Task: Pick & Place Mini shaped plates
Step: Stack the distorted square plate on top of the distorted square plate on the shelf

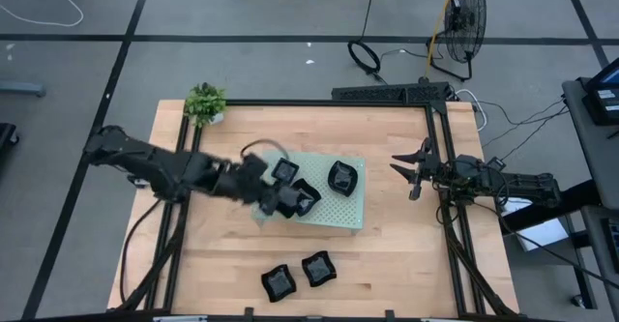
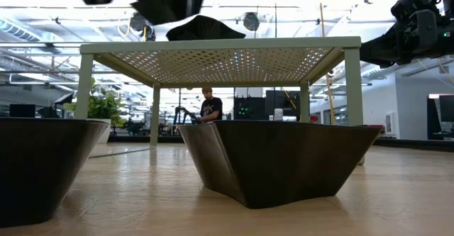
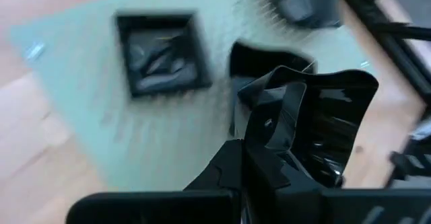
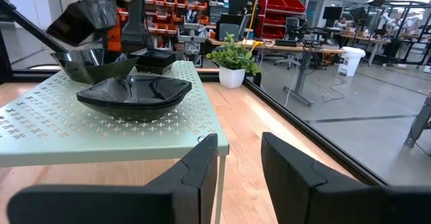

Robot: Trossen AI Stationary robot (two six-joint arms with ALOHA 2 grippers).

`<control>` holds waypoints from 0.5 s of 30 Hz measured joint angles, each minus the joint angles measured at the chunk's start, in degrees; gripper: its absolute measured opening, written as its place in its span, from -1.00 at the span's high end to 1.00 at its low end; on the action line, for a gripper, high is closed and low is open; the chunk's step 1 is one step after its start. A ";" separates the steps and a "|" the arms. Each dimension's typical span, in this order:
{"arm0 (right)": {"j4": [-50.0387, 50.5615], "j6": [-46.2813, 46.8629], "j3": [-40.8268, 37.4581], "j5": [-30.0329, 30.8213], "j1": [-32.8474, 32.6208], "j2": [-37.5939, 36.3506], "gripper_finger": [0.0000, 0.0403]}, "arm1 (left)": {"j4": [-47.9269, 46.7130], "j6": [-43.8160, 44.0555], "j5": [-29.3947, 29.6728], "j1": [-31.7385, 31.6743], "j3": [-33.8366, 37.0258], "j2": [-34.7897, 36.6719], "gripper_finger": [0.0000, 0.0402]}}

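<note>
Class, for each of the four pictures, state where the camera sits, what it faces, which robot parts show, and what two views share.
High: overhead, facing down; both arms, green board.
Low: table height, facing across; two black plates near, board above.
Left wrist: over the board; left gripper shut on a plate.
Right wrist: beside the table; right gripper, jaws open.
Shared: board and potted plant, high and right wrist.

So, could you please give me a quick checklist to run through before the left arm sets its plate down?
1. Left gripper shut on a glossy black mini plate: ok.
2. Held plate above the pale green perforated board: ok.
3. Free spot under it: cannot tell.
4. Right gripper open, waiting off the board: ok.
5. Two black plates on the wooden table left to fetch: not ok.
</note>
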State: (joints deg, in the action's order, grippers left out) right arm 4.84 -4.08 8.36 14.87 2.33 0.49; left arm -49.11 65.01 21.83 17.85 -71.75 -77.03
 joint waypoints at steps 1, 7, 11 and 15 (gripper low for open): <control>0.00 -0.02 0.00 0.02 0.00 0.00 0.49 | 2.13 -2.84 -2.08 -2.04 0.00 0.00 0.99; 0.00 -0.02 0.00 0.01 0.00 0.00 0.49 | 15.64 -16.53 -10.33 -9.23 0.00 0.04 0.98; 0.01 -0.02 0.00 0.01 0.00 0.00 0.49 | 15.60 -17.90 -14.48 -10.91 0.00 -0.09 0.98; 0.04 0.00 0.00 0.01 -0.02 0.00 0.49 | 12.02 -17.50 -15.24 -11.57 0.02 -1.13 0.99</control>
State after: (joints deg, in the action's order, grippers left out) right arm 4.89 -4.08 8.36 14.89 2.31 0.49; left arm -37.10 47.51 6.59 6.28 -71.72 -78.16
